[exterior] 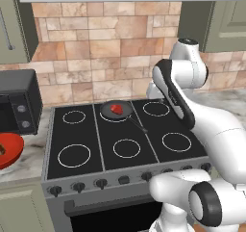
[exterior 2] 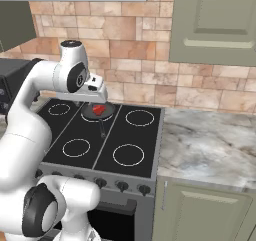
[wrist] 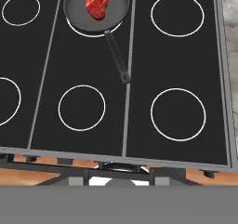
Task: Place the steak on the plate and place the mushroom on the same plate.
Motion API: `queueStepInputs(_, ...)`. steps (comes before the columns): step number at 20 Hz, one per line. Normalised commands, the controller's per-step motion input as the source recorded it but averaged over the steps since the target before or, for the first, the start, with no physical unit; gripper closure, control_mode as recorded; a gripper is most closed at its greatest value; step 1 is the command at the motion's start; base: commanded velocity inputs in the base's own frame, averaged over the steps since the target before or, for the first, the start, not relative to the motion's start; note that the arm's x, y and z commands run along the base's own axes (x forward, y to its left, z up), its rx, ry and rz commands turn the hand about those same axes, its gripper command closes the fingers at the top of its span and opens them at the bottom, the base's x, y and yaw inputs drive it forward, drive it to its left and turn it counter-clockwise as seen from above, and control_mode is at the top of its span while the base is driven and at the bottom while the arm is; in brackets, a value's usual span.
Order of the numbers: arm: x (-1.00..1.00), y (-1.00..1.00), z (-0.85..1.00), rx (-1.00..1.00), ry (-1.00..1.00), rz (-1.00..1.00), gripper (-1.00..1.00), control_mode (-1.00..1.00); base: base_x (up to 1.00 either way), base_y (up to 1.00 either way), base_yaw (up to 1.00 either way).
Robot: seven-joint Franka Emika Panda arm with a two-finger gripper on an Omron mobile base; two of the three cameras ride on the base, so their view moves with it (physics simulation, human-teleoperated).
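The steak point(wrist: 96, 4) is a small flat slab of red meat with paler streaks and a ragged outline. It lies in a dark round pan point(exterior: 126, 114) on the back middle burner of the stove point(exterior: 81, 135), a little off the pan's centre. The pan's thin handle point(wrist: 116, 56) runs toward the stove's front and ends between the middle and right columns of burners.

My gripper point(exterior 2: 98, 96) hangs above the stove near the pan, by the right base view; my fingertips are not clear in any picture, so I cannot tell whether they are spread or pressed together. I hold nothing that I can see.

The black cooktop around the pan is flat, with five bare ringed burners. To the right of the stove a marbled counter point(exterior 2: 210, 145) runs wide under a wall cabinet. The stove's front edge drops to a row of knobs. Behind it stands a tiled wall, with a hood overhead.

To the stove's left, a dark microwave point(exterior: 18, 101) sits on the counter. In front of it, a red-rimmed dish point(exterior: 10, 149) is cut off by the picture's edge; something dark lies in it, too little shown to name.
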Motion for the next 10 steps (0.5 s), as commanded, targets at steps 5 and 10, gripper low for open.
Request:
queueStepInputs(5, 0.03, 0.11, -0.13, 0.00, 0.00, 0.00, -1.00, -1.00, 0.00, 0.00, 0.00)
queueStepInputs(10, 0.36, 0.32, -0.17, 0.00, -0.01, 0.00, -1.00, -1.00, 0.00, 0.00, 0.00)
